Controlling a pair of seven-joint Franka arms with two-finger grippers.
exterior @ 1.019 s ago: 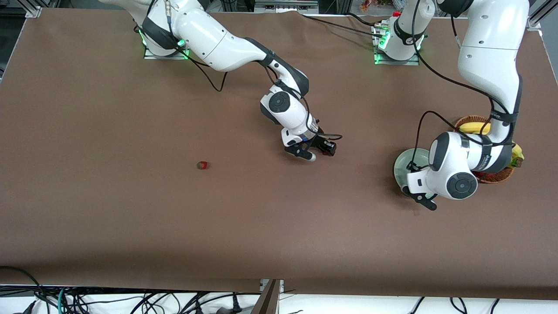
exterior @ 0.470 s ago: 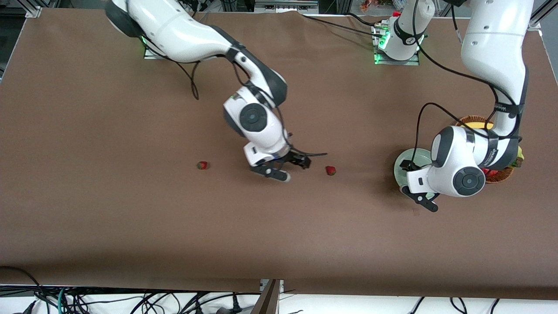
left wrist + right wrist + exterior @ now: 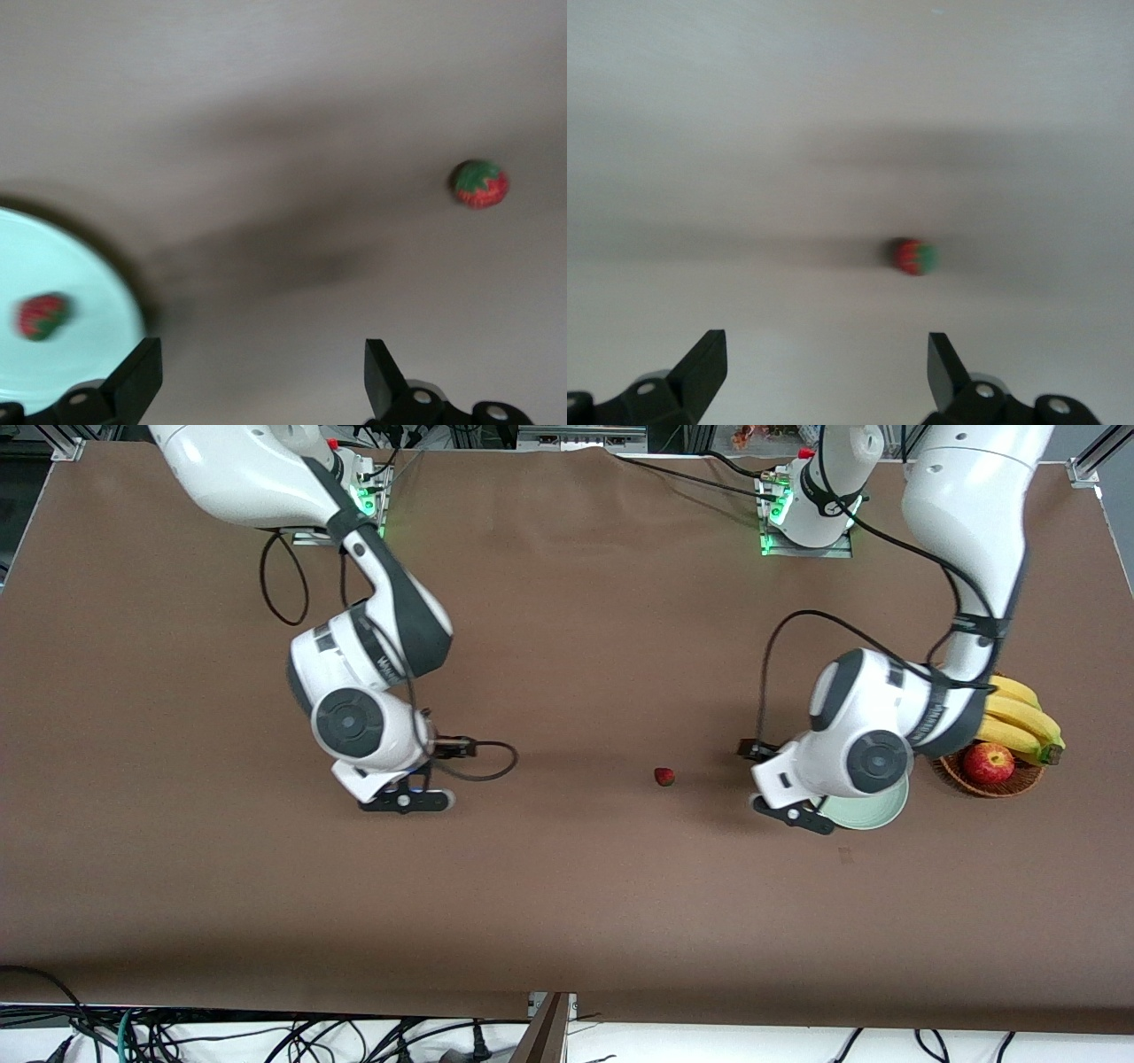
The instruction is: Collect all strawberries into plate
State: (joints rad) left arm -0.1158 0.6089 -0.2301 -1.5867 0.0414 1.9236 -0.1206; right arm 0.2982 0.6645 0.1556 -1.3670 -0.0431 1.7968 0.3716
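One strawberry lies on the brown table mid-way between the arms; the left wrist view shows this strawberry too. A second strawberry rests on the pale green plate. In the front view the plate is half hidden under the left arm's hand. My left gripper hangs open and empty over the table beside the plate's rim. My right gripper is open and empty, high over the table, with a third strawberry just ahead of its fingers; the front view hides that berry.
A wicker basket with a red apple and bananas stands beside the plate toward the left arm's end. Cables loop from both wrists.
The right gripper let a strawberry go on the table's middle and swung toward the right arm's end. The left gripper opened over the plate and moved off its rim toward the middle.
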